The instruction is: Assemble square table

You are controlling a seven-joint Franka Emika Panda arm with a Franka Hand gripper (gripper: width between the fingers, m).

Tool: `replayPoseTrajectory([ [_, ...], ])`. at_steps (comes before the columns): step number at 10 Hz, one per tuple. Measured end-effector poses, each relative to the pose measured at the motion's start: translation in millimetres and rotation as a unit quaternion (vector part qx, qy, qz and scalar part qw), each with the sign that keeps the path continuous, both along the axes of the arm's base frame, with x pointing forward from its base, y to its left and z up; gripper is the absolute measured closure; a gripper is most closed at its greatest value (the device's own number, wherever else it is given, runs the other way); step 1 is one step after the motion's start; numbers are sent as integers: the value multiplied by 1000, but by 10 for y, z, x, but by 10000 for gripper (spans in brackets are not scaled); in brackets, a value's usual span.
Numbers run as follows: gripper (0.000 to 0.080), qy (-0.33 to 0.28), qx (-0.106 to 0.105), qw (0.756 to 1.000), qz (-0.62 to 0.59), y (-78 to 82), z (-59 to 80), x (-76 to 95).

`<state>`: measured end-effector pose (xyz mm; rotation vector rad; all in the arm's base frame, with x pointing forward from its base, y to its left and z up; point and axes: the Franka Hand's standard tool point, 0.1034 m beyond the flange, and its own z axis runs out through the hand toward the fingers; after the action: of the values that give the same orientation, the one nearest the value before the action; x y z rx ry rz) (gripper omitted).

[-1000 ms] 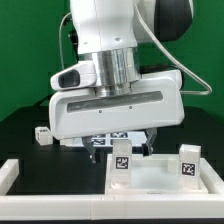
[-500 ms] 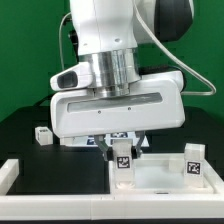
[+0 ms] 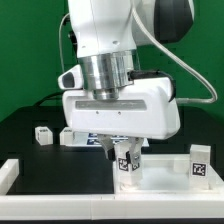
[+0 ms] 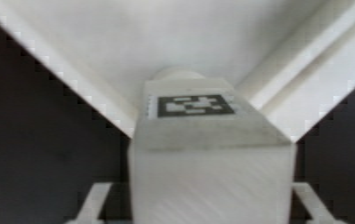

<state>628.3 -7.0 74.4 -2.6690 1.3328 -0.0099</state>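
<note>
The white square tabletop slab (image 3: 165,180) lies at the front of the exterior view. A short white leg (image 3: 126,162) with a black-white tag stands upright on its near-left corner. My gripper (image 3: 124,152) is shut on this leg from above. In the wrist view the leg (image 4: 195,130) fills the middle between my two fingers (image 4: 99,200), with the slab's corner (image 4: 174,40) beyond it. A second tagged leg (image 3: 201,164) stands on the slab at the exterior view's right. Another small white leg (image 3: 42,134) lies on the black table at the left.
A long white L-shaped rail (image 3: 14,172) runs along the front left and across the bottom edge. The marker board (image 3: 100,138) lies behind the slab, mostly hidden under my hand. A green wall stands at the back.
My hand has turned and closed on the leg. The slab and the second leg have moved right.
</note>
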Motion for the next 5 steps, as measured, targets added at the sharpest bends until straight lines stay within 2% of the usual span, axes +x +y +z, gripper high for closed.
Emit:
replayPoseTrajectory([
  [2, 512, 25, 17, 986, -162, -5, -8, -8],
  [3, 512, 34, 34, 970, -237, -33, -17, -17],
  [4, 512, 38, 32, 966, -255, -28, -17, -21],
  [5, 511, 32, 12, 978, -206, 13, -16, -38],
])
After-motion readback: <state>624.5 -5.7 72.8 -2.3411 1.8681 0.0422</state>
